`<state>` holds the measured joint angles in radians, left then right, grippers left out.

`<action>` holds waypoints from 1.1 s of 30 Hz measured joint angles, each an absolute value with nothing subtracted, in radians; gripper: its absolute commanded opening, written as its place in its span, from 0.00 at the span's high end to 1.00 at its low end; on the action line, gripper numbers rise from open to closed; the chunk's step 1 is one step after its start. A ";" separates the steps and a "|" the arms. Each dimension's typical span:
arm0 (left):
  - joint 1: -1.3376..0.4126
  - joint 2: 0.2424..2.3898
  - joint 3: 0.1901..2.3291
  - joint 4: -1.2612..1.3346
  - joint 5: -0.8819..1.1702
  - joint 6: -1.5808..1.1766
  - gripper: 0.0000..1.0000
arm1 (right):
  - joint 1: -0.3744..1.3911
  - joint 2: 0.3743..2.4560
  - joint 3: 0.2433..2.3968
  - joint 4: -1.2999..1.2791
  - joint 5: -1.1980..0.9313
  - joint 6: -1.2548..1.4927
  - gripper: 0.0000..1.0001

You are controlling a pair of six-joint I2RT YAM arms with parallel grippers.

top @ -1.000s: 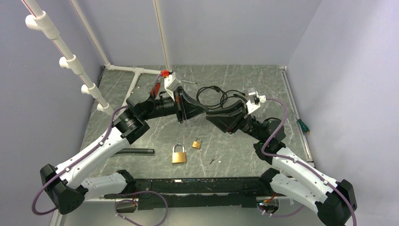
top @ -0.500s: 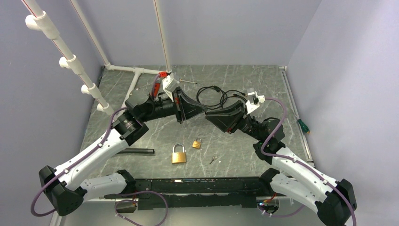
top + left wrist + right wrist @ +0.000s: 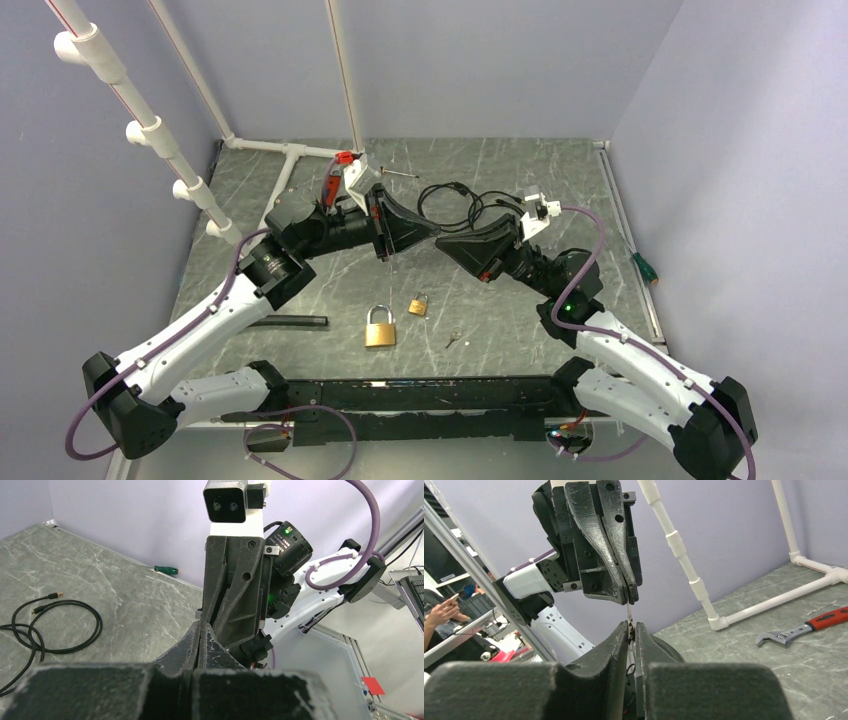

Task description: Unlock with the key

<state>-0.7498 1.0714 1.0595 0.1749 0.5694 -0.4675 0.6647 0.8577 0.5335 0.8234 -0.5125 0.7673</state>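
Observation:
My two grippers meet tip to tip in the air above the table's middle. The left gripper (image 3: 436,235) (image 3: 200,626) is shut, and a thin metal key (image 3: 629,614) sticks out of its fingertips (image 3: 630,596). The right gripper (image 3: 442,241) (image 3: 632,626) has its jaws drawn close around the key's other end, with the pads nearly touching it. On the table below lie a large brass padlock (image 3: 379,328), a small brass padlock (image 3: 418,303) and a second small key (image 3: 454,339).
A black cable (image 3: 463,200) coils behind the grippers. A red-handled wrench (image 3: 332,186) (image 3: 800,629) lies by the white pipe frame (image 3: 285,151). At the right edge is a green screwdriver (image 3: 644,266), and a black bar (image 3: 286,321) rests front left.
The right gripper's jaws have narrowed onto the key held by the left gripper. Both arms have shifted only slightly.

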 measured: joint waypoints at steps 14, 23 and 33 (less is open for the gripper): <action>-0.750 1.063 1.044 0.187 0.567 -0.472 1.00 | 0.665 0.859 0.530 0.825 -0.503 0.766 1.00; -0.750 1.058 1.003 0.251 0.550 -0.502 1.00 | 0.665 0.865 0.525 0.837 -0.507 0.767 0.89; -0.751 1.058 0.986 0.287 0.532 -0.522 1.00 | 0.665 0.866 0.521 0.848 -0.507 0.767 0.90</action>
